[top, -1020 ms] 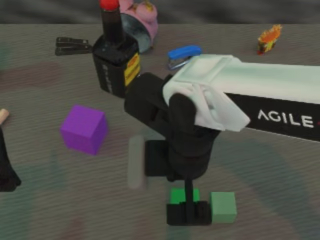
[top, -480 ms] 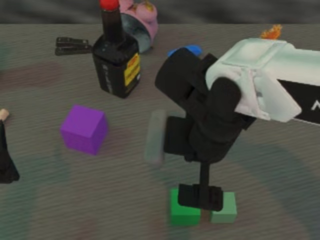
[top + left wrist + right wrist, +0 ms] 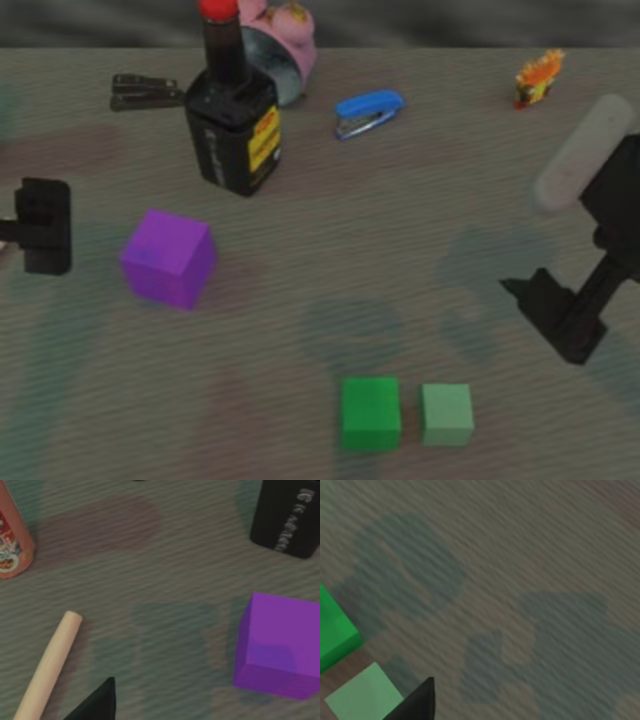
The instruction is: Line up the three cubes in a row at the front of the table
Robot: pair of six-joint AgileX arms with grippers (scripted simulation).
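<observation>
The purple cube (image 3: pixel 168 258) sits left of centre on the table (image 3: pixel 330 250). At the front, the bright green cube (image 3: pixel 370 412) and the pale sage-green cube (image 3: pixel 446 414) stand side by side with a narrow gap. My right gripper (image 3: pixel 556 320) hovers open to the right of them, holding nothing. Its wrist view shows one dark fingertip (image 3: pixel 418 704) beside the pale cube (image 3: pixel 364 698) and the bright green cube (image 3: pixel 332 630). My left gripper (image 3: pixel 42 226) is open at the left edge, a short way left of the purple cube (image 3: pixel 280 645).
A dark sauce bottle (image 3: pixel 232 120) stands behind the purple cube. Along the back lie a black stapler (image 3: pixel 145 92), a pink toy (image 3: pixel 285 40), a blue stapler (image 3: pixel 368 112) and an orange figure (image 3: pixel 538 78). A wooden stick (image 3: pixel 47 665) lies near my left gripper.
My right arm has let go of the bright green cube and pulled back to the right. My left gripper has come in at the left edge.
</observation>
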